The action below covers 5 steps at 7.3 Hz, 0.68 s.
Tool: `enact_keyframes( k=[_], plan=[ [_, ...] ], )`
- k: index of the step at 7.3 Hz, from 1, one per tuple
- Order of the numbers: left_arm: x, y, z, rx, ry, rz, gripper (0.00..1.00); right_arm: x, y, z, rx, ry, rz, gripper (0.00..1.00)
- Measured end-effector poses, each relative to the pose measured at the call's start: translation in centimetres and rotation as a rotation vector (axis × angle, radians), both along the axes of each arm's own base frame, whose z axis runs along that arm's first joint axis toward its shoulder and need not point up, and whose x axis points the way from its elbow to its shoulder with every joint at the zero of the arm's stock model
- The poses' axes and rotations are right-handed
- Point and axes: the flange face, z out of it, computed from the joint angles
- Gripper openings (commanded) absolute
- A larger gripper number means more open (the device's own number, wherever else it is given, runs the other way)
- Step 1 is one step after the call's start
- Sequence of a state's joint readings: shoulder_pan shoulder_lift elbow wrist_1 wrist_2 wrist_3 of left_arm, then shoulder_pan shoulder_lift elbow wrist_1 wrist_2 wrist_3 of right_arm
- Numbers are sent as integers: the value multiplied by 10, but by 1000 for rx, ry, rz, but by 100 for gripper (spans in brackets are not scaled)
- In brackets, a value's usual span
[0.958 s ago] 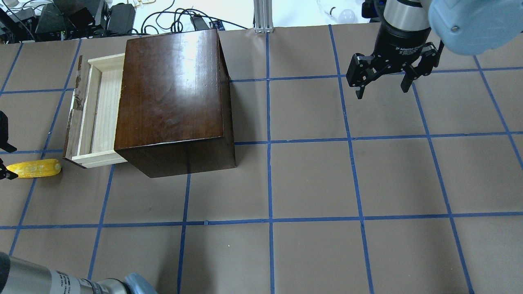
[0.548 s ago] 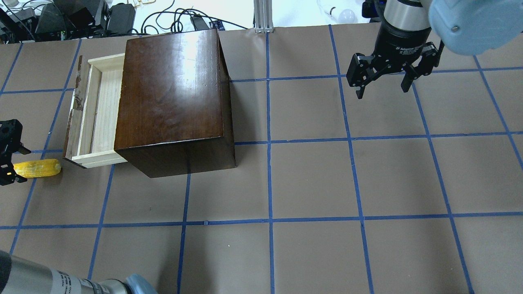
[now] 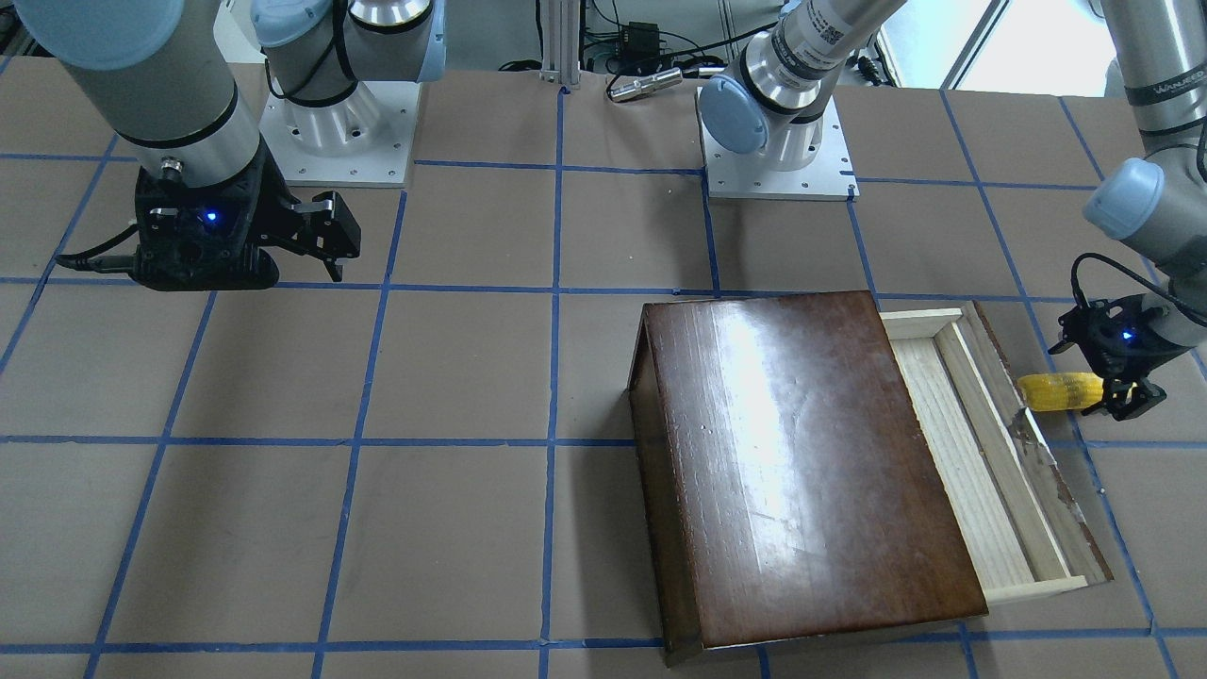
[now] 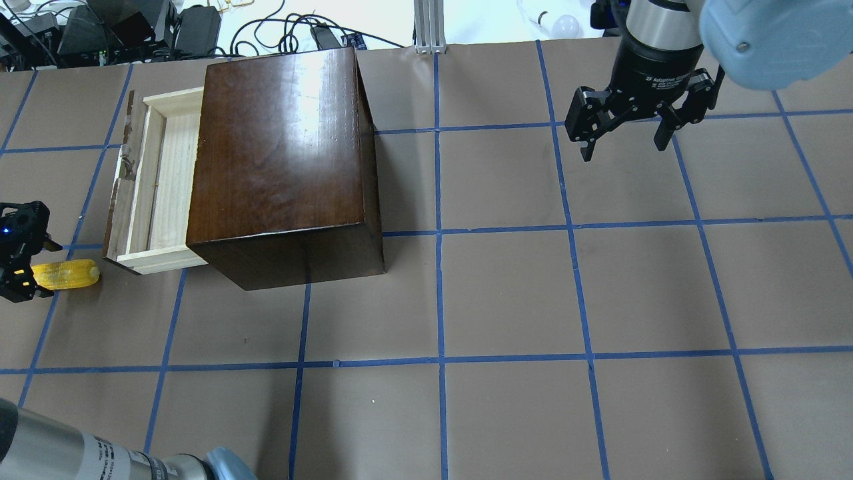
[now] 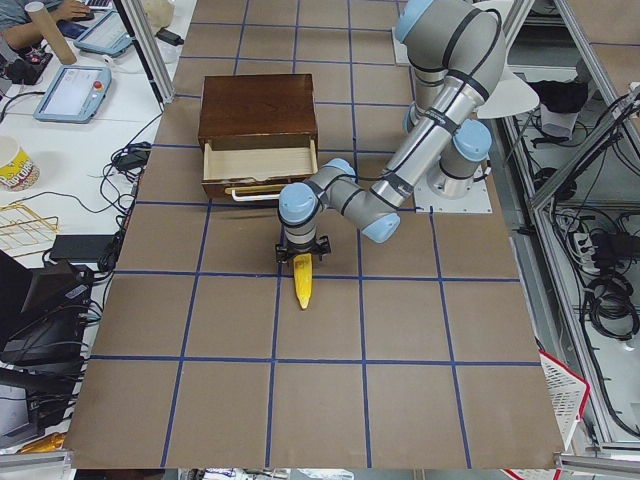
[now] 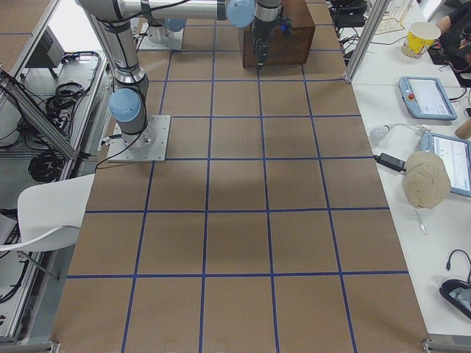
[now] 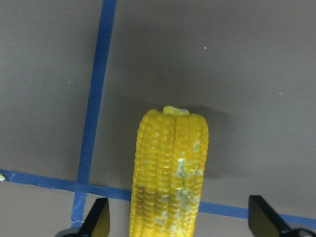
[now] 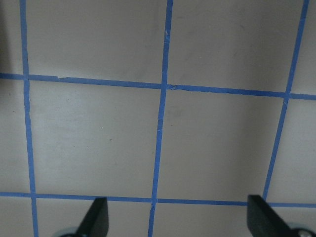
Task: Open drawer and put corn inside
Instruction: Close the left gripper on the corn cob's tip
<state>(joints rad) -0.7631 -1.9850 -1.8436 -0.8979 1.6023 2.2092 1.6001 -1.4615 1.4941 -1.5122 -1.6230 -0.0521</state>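
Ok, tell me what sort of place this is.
Most likely a robotics lab: a left arm and a right arm bolted to a table marked with a blue tape grid, and teach pendants on a side bench.

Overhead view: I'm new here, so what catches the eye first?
The glossy dark-brown box sits left of centre, its pale drawer pulled open. Beside the drawer's front corner lies the yellow corn, with the left end effector open around one end. The right end effector hangs open, far right.
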Motion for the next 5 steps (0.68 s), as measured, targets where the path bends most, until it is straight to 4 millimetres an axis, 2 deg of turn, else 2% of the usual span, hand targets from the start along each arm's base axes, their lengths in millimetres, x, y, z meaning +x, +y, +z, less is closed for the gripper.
enact_keyframes(
  k=[4,5],
  plan=[
    [6,-1,-17,-2,8,-18,100,0,0,0,0,0,0,100],
    [7,-1,-22,-7,15,-16,86,0,0,0,0,0,0,100]
  ],
)
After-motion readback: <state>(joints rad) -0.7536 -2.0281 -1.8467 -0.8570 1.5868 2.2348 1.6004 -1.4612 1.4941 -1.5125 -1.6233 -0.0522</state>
